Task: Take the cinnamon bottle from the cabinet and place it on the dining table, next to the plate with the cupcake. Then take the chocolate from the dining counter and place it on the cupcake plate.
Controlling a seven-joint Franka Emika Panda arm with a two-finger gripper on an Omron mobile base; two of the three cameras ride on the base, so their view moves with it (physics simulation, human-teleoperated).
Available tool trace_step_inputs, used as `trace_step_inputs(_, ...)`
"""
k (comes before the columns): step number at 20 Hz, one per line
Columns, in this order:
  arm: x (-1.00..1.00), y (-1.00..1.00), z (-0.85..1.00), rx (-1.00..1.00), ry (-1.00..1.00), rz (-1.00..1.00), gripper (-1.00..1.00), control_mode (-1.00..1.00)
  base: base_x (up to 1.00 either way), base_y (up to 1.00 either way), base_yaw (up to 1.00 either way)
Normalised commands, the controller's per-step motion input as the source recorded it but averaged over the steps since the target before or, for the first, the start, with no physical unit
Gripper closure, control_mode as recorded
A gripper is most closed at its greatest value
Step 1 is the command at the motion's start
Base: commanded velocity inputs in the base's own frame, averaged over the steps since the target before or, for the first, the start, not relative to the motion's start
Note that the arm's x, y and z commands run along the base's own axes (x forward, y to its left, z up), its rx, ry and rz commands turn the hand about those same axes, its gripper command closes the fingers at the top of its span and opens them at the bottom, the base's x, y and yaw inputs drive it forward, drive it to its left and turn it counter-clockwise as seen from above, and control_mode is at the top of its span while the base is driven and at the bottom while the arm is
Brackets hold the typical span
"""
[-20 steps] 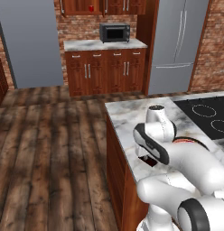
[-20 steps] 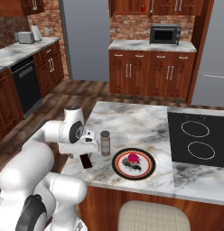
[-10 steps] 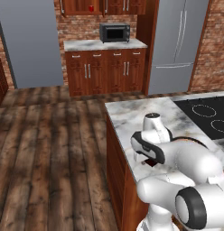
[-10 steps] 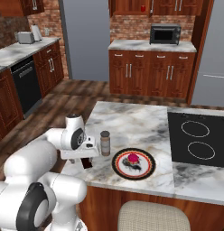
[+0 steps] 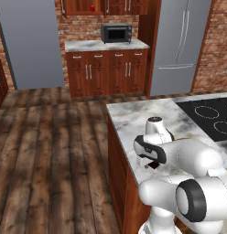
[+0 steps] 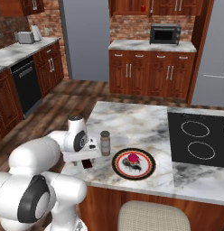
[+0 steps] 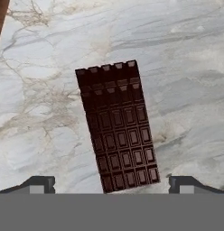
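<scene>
While the gripper (image 7: 111, 182) hovered with fingers spread wide, the dark segmented chocolate bar (image 7: 117, 126) lay flat between them. It rested on the white marble counter (image 7: 186, 67).

Worktop (image 7: 186, 67): polished grey-white marble with brown veining, smooth. Chocolate (image 7: 117, 126): dark brown moulded bar, a grid of small squares with a faint sheen. Cinnamon bottle (image 6: 105, 143): brownish body with a dark cap, looks like smooth plastic or glass. Plate (image 6: 133, 164): glossy, dark patterned rim. Floor (image 5: 51, 151): dark wood planks, visible grain. Cabinets (image 6: 150, 72): reddish varnished wood with metal handles. Stool seat (image 6: 152, 219): coarse beige woven cloth.
</scene>
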Motion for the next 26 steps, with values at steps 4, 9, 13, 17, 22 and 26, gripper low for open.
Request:
trace_step_inputs(4, 0.09, -0.06, -0.26, 0.0, 0.0, 0.06, -1.0, -1.0, 0.0, 0.0, 0.0)
trace_step_inputs(9, 0.08, 0.0, -0.45, 0.02, 0.0, 0.05, -1.0, -1.0, 0.0, 0.0, 0.0)
trace_step_inputs(13, 0.06, 0.0, -0.35, 0.06, 0.0, 0.04, -1.0, -1.0, 0.0, 0.0, 0.0)
trace_step_inputs(17, 0.0, 0.01, -0.51, 0.03, -0.01, 0.03, -1.0, -1.0, 0.0, 0.0, 0.0)
trace_step_inputs(22, -0.31, 0.33, -0.88, 0.0, -0.1, 0.0, 1.0, -1.0, 0.0, 0.0, 0.0)
trace_step_inputs(26, -0.31, 0.27, -0.85, 0.0, -0.07, 0.0, 1.0, -1.0, 0.0, 0.0, 0.0)
